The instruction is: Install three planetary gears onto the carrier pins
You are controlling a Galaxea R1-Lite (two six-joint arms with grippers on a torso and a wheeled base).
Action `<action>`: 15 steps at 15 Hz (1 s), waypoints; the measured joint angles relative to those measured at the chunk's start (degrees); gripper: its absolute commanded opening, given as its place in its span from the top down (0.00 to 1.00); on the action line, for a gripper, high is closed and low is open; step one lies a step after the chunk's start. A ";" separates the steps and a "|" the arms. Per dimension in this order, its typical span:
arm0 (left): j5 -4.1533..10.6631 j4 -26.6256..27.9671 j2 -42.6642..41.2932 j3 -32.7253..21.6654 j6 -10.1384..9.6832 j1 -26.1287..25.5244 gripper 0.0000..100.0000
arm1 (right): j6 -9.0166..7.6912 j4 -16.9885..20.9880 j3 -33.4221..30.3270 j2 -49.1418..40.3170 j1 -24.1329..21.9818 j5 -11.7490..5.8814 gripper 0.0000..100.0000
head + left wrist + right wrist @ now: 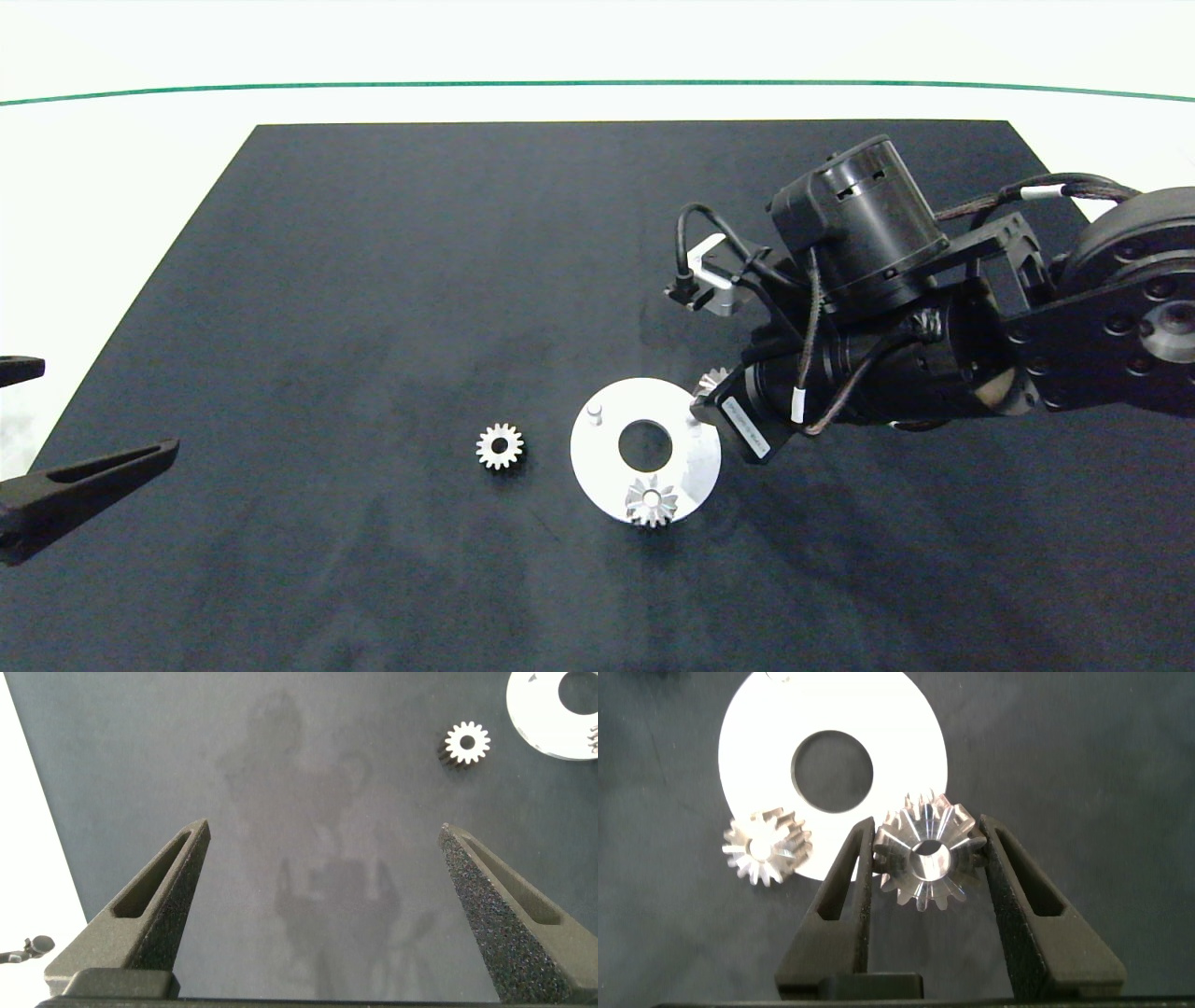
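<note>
Disc: white, on the black mat
Seated gear: on the disc's near edge
Loose gear: on the mat, left of the disc
Held gear: pinched by the right gripper at the disc's right edge
Bare pin: disc's far-left side
Left gripper: fingers spread, well left of the disc

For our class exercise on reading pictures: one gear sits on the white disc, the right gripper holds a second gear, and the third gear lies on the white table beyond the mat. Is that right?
Not quite. The third gear lies on the black mat, beside the white disc, as the head view shows. One gear is on the disc, and the right gripper holds the second gear.
</note>
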 measured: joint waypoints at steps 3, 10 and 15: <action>0.00 0.00 0.00 -0.05 0.00 0.00 0.00 | 0.16 0.28 -2.08 2.16 0.27 -0.11 0.90; 0.00 0.01 0.00 -0.05 0.00 0.00 0.00 | 0.16 0.30 -3.91 5.16 -0.50 -0.11 0.90; 0.00 0.01 0.00 -0.05 0.00 0.00 0.00 | 0.07 0.28 -4.05 5.79 -1.35 0.00 0.90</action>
